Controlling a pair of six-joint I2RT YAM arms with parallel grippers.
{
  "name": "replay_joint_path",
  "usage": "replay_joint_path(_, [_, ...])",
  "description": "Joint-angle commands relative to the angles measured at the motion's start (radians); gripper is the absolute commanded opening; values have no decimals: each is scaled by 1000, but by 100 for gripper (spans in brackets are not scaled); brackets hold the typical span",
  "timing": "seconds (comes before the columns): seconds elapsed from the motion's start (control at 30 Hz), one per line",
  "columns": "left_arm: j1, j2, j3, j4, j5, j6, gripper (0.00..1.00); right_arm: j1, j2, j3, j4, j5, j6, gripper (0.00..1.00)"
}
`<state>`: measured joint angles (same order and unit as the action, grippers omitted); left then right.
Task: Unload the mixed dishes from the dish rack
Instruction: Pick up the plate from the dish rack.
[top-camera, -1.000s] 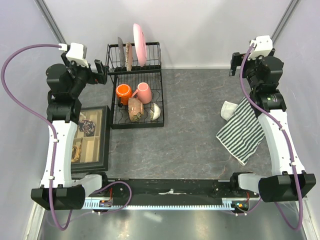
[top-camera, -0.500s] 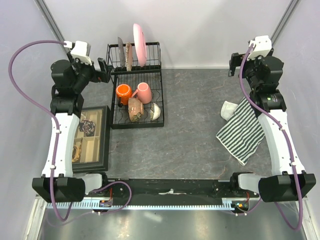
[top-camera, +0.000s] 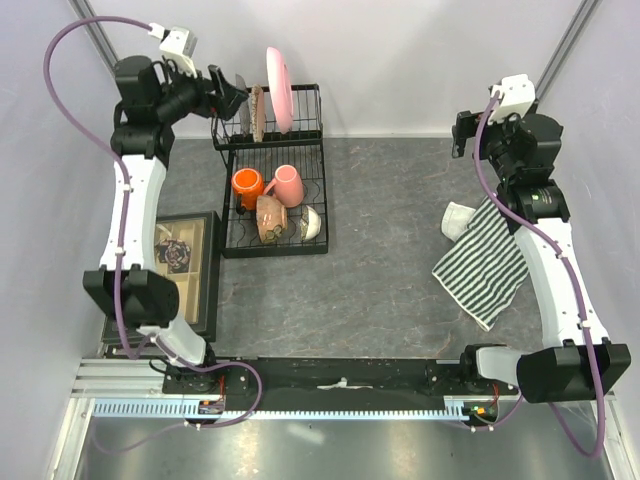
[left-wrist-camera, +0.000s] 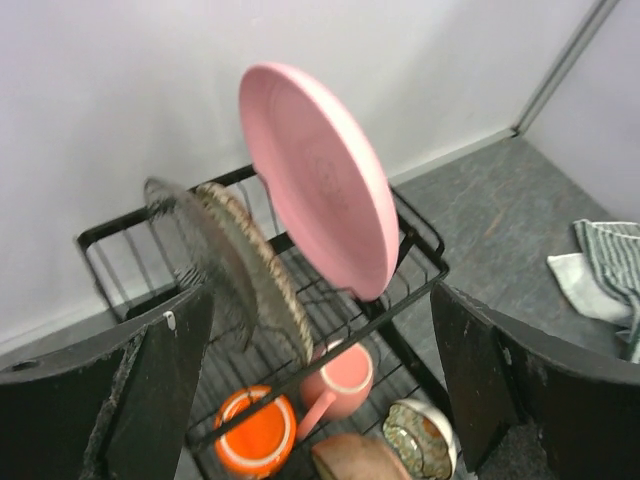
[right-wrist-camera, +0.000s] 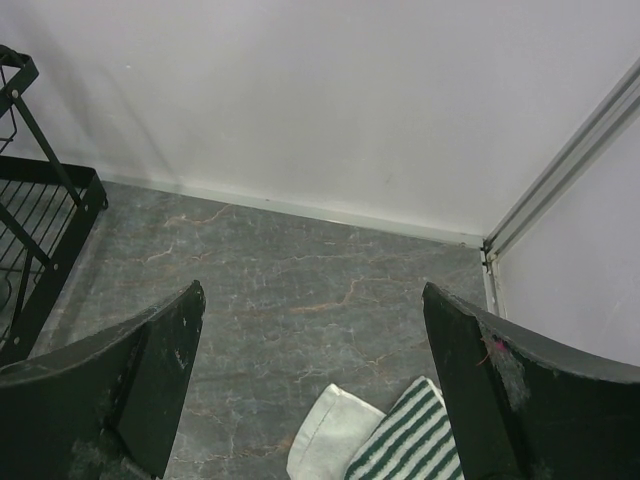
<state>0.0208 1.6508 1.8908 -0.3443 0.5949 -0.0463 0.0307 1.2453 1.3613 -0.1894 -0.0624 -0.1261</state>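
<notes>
The black wire dish rack (top-camera: 274, 252) stands at the back left. In its upright back a wide pink dish (top-camera: 279, 88) stands on edge beside two darker plates (top-camera: 250, 108). On its base lie an orange mug (top-camera: 247, 186), a pink mug (top-camera: 289, 184), a tan-brown bowl (top-camera: 270, 217) and a small white patterned bowl (top-camera: 313, 222). My left gripper (top-camera: 228, 100) is open and empty, raised just left of the upright plates. Its wrist view shows the pink dish (left-wrist-camera: 320, 175), the rack (left-wrist-camera: 412, 283) and the mugs (left-wrist-camera: 255, 440) below. My right gripper (top-camera: 462, 133) is open and empty at the back right.
A striped cloth (top-camera: 485, 265) lies on the grey table under the right arm and shows in the right wrist view (right-wrist-camera: 430, 440). A black-framed box of trinkets (top-camera: 185, 260) sits left of the rack. White walls close in behind and at both sides.
My left arm has swung back and right, bringing its open gripper beside the upright plates. The right gripper has shifted slightly left. The dishes have not moved.
</notes>
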Motion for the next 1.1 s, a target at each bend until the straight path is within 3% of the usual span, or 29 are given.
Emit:
replay_joint_path(0.0, [-43, 110, 181, -71, 72, -73, 98, 3, 8, -10, 22, -25, -14, 98])
replay_joint_path(0.27, [-96, 270, 375, -111, 91, -78, 95, 3, 19, -11, 18, -16, -27, 98])
replay_joint_path(0.53, [-140, 366, 461, -120, 29, -67, 89, 3, 32, -21, 19, -5, -41, 98])
replay_joint_path(0.8, [-154, 438, 519, -104, 20, -78, 63, 3, 45, -30, 18, -4, -41, 98])
replay_joint_path(1.07, [-154, 452, 522, -78, 13, -96, 51, 3, 46, -42, 21, -2, -41, 98])
